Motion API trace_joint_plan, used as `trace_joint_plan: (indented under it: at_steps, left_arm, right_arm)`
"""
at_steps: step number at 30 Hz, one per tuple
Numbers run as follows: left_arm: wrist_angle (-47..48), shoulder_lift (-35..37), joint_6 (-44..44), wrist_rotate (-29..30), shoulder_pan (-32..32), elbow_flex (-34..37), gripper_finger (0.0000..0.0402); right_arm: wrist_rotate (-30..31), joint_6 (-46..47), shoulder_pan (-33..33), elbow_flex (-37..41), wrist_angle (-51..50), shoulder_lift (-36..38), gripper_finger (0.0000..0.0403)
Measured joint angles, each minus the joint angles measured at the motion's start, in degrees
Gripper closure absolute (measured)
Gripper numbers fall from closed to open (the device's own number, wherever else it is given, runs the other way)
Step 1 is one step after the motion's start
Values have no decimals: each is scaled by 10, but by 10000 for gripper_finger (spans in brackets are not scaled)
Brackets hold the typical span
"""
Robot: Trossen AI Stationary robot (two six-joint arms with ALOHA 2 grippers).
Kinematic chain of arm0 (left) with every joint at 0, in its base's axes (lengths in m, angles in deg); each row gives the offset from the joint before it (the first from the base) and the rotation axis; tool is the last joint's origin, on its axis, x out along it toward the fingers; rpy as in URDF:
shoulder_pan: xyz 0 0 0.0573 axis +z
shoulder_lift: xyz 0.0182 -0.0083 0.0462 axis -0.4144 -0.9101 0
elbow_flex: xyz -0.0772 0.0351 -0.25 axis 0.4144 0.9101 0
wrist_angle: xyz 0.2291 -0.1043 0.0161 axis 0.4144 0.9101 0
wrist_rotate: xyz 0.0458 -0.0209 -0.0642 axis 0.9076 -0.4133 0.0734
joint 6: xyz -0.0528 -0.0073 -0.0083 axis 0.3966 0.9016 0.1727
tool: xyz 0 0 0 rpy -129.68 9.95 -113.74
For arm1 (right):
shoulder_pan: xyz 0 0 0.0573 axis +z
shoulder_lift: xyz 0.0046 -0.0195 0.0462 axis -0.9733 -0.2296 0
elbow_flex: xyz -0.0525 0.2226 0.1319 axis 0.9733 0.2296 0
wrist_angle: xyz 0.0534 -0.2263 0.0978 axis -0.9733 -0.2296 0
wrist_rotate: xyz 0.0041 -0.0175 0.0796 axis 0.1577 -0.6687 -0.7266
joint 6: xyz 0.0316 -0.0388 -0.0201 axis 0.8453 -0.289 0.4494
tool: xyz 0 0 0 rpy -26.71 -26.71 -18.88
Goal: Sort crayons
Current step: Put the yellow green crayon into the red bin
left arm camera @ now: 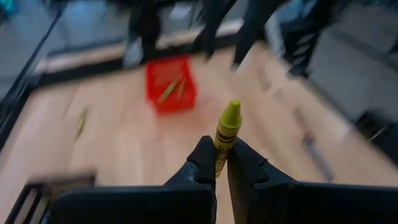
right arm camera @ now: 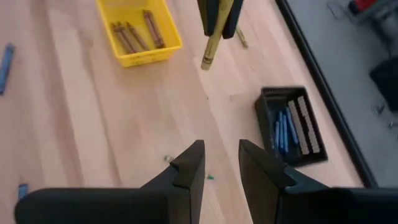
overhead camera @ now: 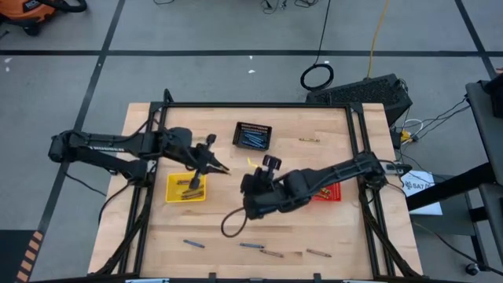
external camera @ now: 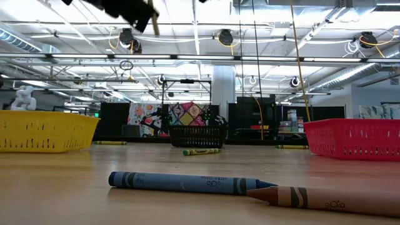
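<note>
Several crayons are already sorted: brown in the yellow basket [overhead camera: 186, 189], blue in the black basket [overhead camera: 252, 136]. One yellow crayon [left arm camera: 227, 127] is held clenched in the left gripper [left arm camera: 221, 163] above mid-surface. The right gripper [right arm camera: 221, 163] is released. Four crayons [overhead camera: 259, 249] remain near the front edge.

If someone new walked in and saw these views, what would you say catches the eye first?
Probably the olive-yellow crayon pinched in the left claw, held in the air above the table's middle. Next, the three mesh baskets: yellow basket with brown crayons below the left arm, black basket with blue ones farther back, red basket beside the right arm, whose open claw is empty.
</note>
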Motion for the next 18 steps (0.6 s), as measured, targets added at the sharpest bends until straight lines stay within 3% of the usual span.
trace_joint_plan:
  at_steps: [10, 18]
  left_arm:
    - [-71, 0, -3, -35, -37, 0, 392]
    - [-79, 0, -4, -35, -48, 0, 392]
  right_arm:
    - [6, -53, 12, 0, 139, 0, 319]
    - [6, -59, 9, 0, 160, 0, 306]
